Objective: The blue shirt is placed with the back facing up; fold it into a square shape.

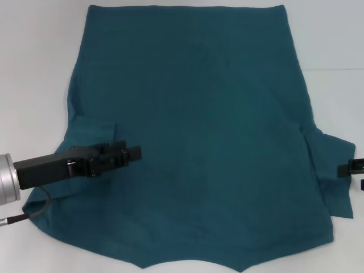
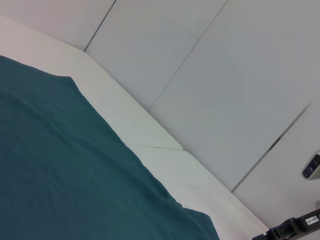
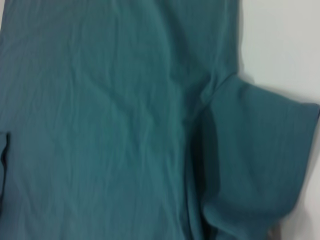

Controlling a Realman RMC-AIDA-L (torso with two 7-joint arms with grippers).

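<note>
Item: the blue shirt (image 1: 199,131); we find it spread flat on the white worktop (image 1: 34,57), plain side up, hem at the far edge, neckline nearest the robot; cloth lightly creased; no lettering showing.

Left hand (image 1: 134,152); we see it above the shirt, just inward of the left sleeve, fingers (image 1: 122,151) pointing toward the shirt's middle; the fingers are partly open; they pinch no cloth; its grey cable (image 1: 34,209) trails over the sleeve edge beneath it.

Right hand (image 1: 351,169); only a dark tip shows at the frame edge, just beside the right sleeve (image 1: 335,170); its opening we cannot tell; from its wrist camera the sleeve (image 3: 260,160) lies folded partly over itself, with the shirt body (image 3: 100,125) beyond it.
</note>
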